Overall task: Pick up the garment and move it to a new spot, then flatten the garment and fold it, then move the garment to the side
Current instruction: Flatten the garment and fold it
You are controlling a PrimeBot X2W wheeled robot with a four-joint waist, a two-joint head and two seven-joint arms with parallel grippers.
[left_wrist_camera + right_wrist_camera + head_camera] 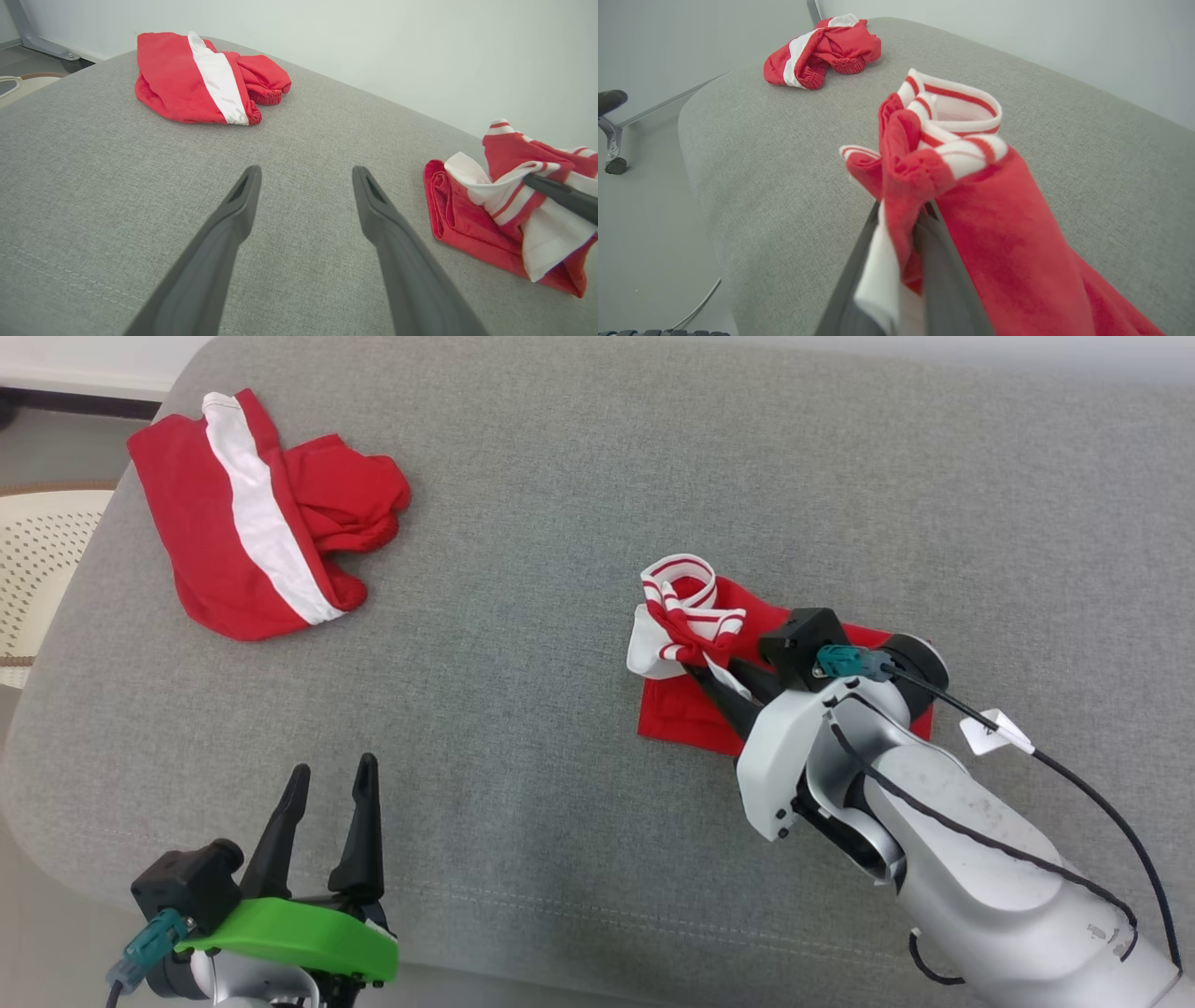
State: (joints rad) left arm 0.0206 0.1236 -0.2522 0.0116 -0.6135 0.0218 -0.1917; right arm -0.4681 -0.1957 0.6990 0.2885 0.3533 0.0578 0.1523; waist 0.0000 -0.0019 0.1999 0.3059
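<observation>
Right pincer (pixel 698 665) grips striped garment (pixel 686 616) on grey cushion (pixel 560 709).

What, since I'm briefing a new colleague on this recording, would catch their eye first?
Right of centre on the grey cushion, the right gripper is shut on the red striped-collar garment, whose collar end is bunched up while the rest lies on the cushion. A second red garment with a broad white stripe lies crumpled at the far left corner. The left gripper hovers open at the near left, holding nothing.
</observation>
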